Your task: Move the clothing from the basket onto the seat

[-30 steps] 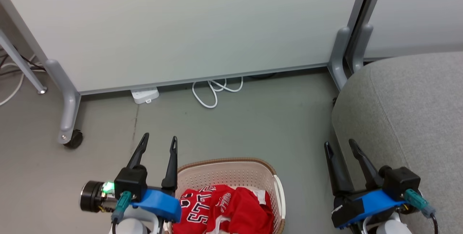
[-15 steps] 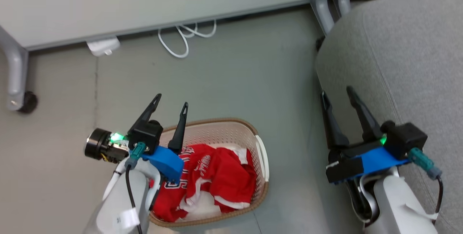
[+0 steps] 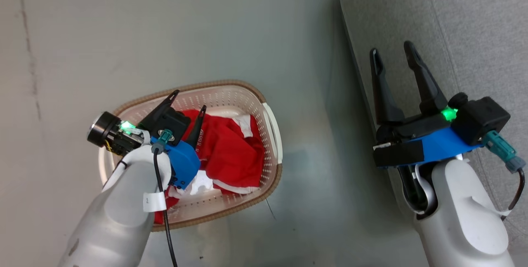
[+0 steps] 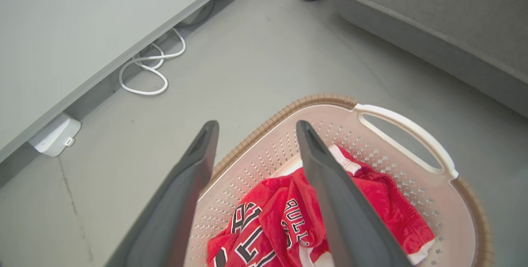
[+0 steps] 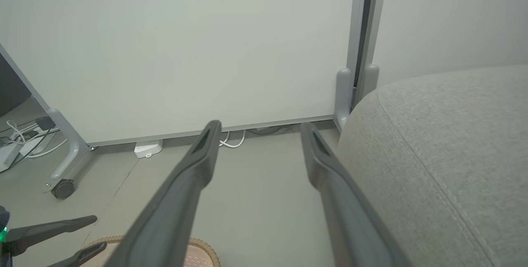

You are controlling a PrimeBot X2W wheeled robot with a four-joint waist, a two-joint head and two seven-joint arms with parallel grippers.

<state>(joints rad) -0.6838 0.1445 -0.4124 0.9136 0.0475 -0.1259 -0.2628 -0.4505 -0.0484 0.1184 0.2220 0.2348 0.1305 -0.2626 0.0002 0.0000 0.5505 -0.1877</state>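
Note:
The cream basket (image 3: pixel 231 83) with a brown rim stands on the grey floor, and the red clothing (image 3: pixel 231 151) with white trim lies crumpled inside it. My left gripper (image 3: pixel 189 100) hangs open over the basket's left half, its fingers pointing toward the far rim, with nothing between them. In the left wrist view that gripper (image 4: pixel 256 126) spans the rim (image 4: pixel 330 100) above the clothing (image 4: pixel 280 217). My right gripper (image 3: pixel 391 49) stands open and empty at the near edge of the grey seat (image 3: pixel 453 19). In the right wrist view it (image 5: pixel 260 126) points along the floor beside the seat (image 5: pixel 453 143).
A white partition panel (image 5: pixel 185 52) on grey legs with a caster (image 5: pixel 62 188) closes off the far side. A white cable loop (image 4: pixel 144 77) and a white adapter (image 4: pixel 53 135) lie at its foot. Bare floor (image 3: pixel 309 135) separates basket and seat.
The head camera has tilted down, so the whole picture has shifted. My left gripper has come from beyond the basket's far left rim to over the clothing. Both grippers stay open.

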